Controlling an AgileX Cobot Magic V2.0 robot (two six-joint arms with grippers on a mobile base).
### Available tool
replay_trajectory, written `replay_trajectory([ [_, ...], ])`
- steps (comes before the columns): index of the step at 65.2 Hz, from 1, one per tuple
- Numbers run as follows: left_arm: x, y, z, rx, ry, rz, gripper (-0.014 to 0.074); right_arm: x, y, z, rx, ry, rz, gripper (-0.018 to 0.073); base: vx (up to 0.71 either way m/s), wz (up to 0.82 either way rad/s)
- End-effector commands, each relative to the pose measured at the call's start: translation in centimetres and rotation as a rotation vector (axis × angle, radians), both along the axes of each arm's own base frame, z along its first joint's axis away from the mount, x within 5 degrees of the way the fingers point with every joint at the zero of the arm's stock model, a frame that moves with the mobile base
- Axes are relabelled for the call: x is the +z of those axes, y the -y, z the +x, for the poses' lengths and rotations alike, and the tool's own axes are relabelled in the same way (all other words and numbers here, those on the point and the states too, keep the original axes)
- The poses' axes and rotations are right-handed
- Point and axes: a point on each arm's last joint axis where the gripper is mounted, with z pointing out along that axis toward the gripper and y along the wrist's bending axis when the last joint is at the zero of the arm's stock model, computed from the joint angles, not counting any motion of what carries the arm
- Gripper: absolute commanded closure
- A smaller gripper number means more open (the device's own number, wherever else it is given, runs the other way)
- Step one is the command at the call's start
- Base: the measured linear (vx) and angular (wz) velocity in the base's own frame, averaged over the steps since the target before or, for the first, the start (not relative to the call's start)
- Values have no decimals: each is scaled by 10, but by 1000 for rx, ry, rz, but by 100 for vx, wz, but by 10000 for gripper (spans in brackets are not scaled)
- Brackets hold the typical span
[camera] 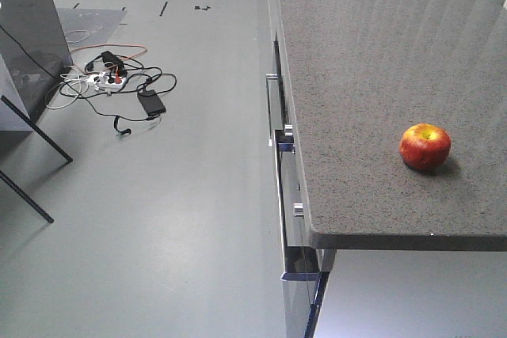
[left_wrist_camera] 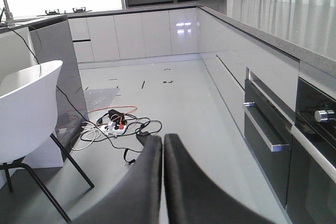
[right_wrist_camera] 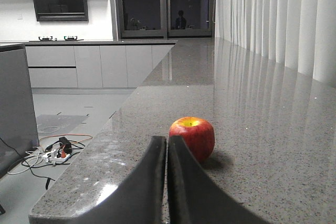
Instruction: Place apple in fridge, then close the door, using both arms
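Apple [camera: 425,146] sits upright on the speckled grey counter [camera: 372,53], stem dimple up, near the counter's end edge and well in from its drawer side. Right gripper [right_wrist_camera: 167,140] is low at that end of the counter, black jaws pressed together with nothing between them, tips pointing at the apple and well short of it. Left gripper [left_wrist_camera: 163,139] is off the counter, over the floor alongside its drawer fronts [left_wrist_camera: 265,124], jaws likewise together and empty. Out from the counter, a tangle of cables [camera: 119,85] lies on the floor.
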Motion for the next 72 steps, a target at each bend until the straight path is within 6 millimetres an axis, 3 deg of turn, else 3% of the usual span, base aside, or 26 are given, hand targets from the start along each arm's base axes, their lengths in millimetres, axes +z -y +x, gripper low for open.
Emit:
replay_trajectory([
  [1, 3, 0, -1, -1, 77, -4, 603, 4, 0, -1, -1, 77, -4, 562, 0, 0],
  [63, 3, 0, -1, -1, 77, -4, 603, 6, 0, -1, 0, 91, 16, 562, 0, 0],
  [72, 3, 0, -1, -1, 77, -4, 603, 12, 2, -3, 15, 147, 206, 562, 0, 0],
])
